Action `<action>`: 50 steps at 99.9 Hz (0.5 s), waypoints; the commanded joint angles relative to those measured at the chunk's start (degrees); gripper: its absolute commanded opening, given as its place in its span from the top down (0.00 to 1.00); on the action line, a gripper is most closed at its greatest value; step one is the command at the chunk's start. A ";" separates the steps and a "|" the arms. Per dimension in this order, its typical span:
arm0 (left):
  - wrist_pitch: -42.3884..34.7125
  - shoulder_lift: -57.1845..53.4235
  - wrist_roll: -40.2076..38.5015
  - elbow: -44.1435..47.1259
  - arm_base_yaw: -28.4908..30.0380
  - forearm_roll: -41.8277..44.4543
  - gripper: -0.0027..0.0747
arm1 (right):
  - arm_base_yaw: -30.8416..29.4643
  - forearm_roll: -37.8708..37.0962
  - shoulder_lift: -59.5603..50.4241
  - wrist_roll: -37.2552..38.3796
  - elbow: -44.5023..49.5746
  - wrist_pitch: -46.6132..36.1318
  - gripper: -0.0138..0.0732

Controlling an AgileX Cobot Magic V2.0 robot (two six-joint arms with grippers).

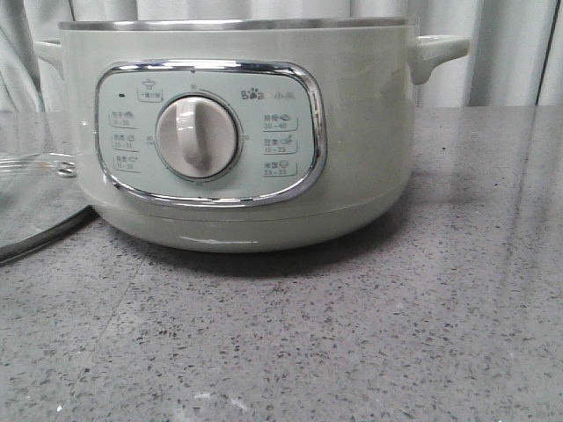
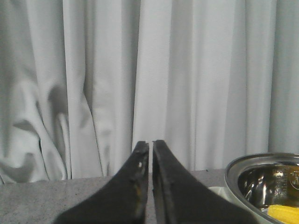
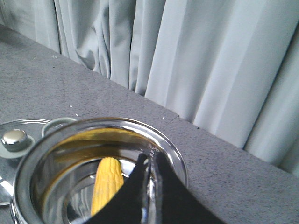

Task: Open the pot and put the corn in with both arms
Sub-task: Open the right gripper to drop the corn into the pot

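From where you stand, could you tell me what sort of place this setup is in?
Probably a staged test or demo bench, not a home kitchen: a grey speckled countertop carrying the pot with the corn inside, its glass lid alongside, and pale curtains hung all round.

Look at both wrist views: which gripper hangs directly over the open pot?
The right gripper. Its closed fingertips sit above the pot's steel rim, with the corn inside below. The left gripper is off to one side, the pot beside it.

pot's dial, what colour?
Cream, set in a chrome-framed panel on the sage-green pot. The dial shows best in the front view.
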 commanded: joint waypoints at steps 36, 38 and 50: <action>-0.22 -15.39 -0.80 6.28 -0.41 0.99 0.99 | -6.08 -7.50 -30.46 -0.68 28.89 -15.55 0.91; -0.09 -16.07 -0.80 6.55 -0.41 0.99 0.99 | -6.67 -7.50 -31.74 -0.56 29.72 -15.55 0.91; 0.00 -19.73 -0.80 8.91 -0.41 0.99 0.99 | -9.12 -7.50 -38.24 -0.56 33.73 -15.68 0.91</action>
